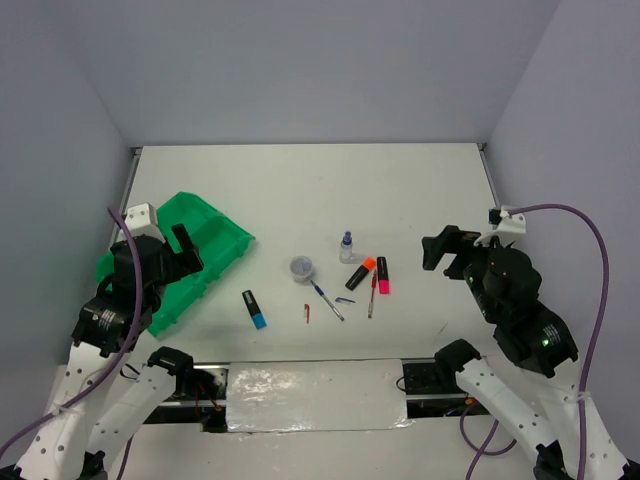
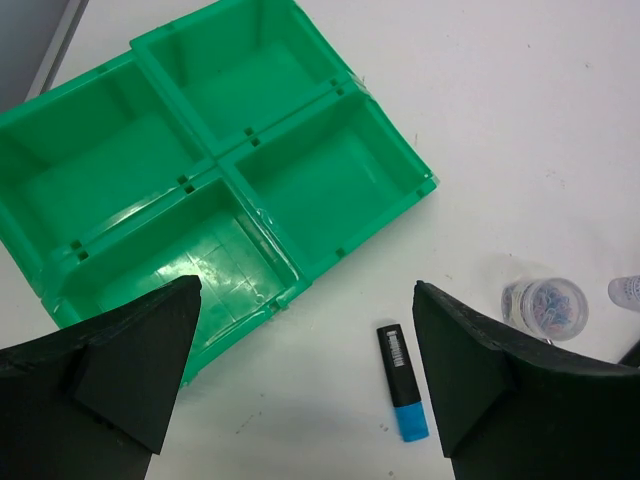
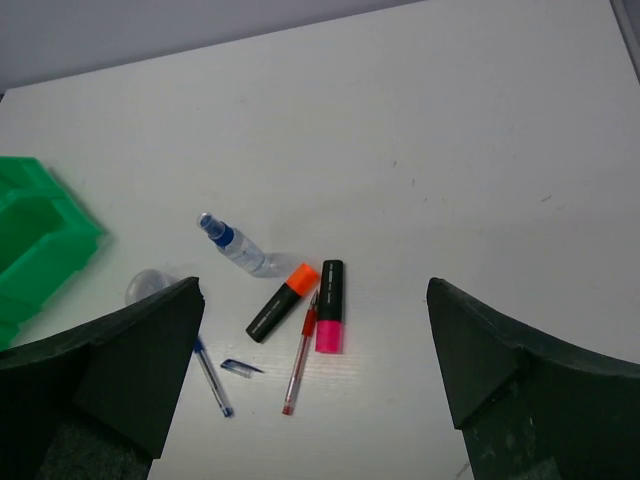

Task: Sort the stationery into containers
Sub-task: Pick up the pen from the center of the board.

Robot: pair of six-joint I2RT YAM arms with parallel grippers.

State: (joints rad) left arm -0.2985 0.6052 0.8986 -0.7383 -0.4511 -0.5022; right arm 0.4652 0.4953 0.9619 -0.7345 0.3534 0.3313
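Sorting has not really begun, I judge: all four compartments of the bright green plastic tray point(image 2: 250, 80) look bare in my left wrist view, and every piece of stationery lies loose on the white table point(image 1: 300, 190). My left gripper point(image 2: 307, 300) is spread wide with nothing between its fingers, hanging over the tray's near corner. The stubby black highlighter with a blue end point(image 2: 402, 395) lies just beside that corner, close to one of my fingers, so it looks like my nearest pick. My right gripper point(image 3: 313, 295) is likewise spread and empty, off to the right of the cluster, where the orange-ended black highlighter point(image 3: 283, 301) and pink-ended black highlighter point(image 3: 330, 306) lie close together, one end of the thin red pen point(image 3: 299, 355) tucked between them, and the small clear blue-capped bottle point(image 3: 232, 246) just beyond. The next move calls for lowering onto one highlighter, fingers across its short width, clear of its neighbours.
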